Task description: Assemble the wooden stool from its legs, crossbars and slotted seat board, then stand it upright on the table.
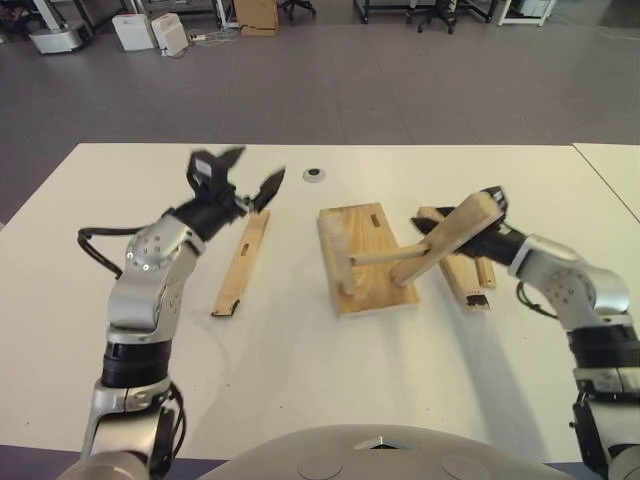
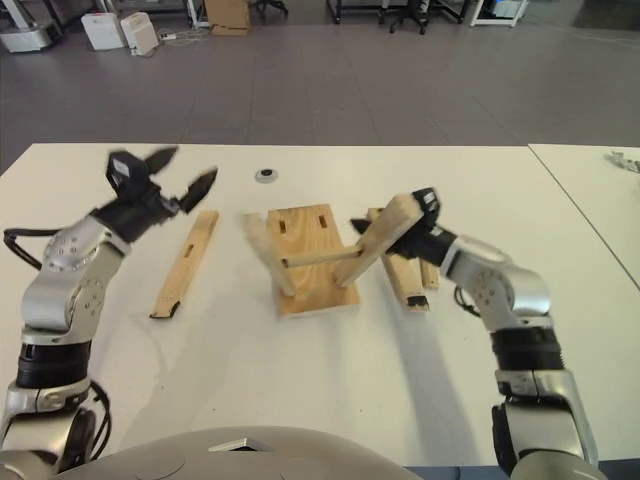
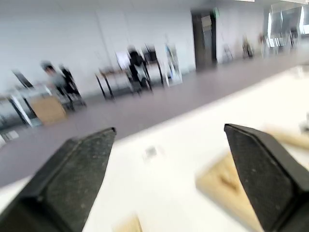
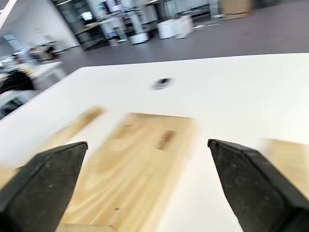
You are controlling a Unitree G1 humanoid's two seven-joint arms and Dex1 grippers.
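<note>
Left claw [image 1: 258, 168] spread above loose leg [image 1: 243, 262]; right claw [image 4: 146, 143] spread, just behind leg frame [image 1: 445, 238].

No text, number, label or sign is showing clearly enough to read. The small dark round disc [image 1: 315, 176], lying on the white table [image 1: 300, 390] just beyond the left gripper [image 1: 263, 161], may be carrying a mark, but it is appearing too small to tell. The brown cardboard box [image 1: 257, 15] and the white plastic boxes [image 1: 168, 33], standing far beyond that gripper, are showing no legible print.
</note>
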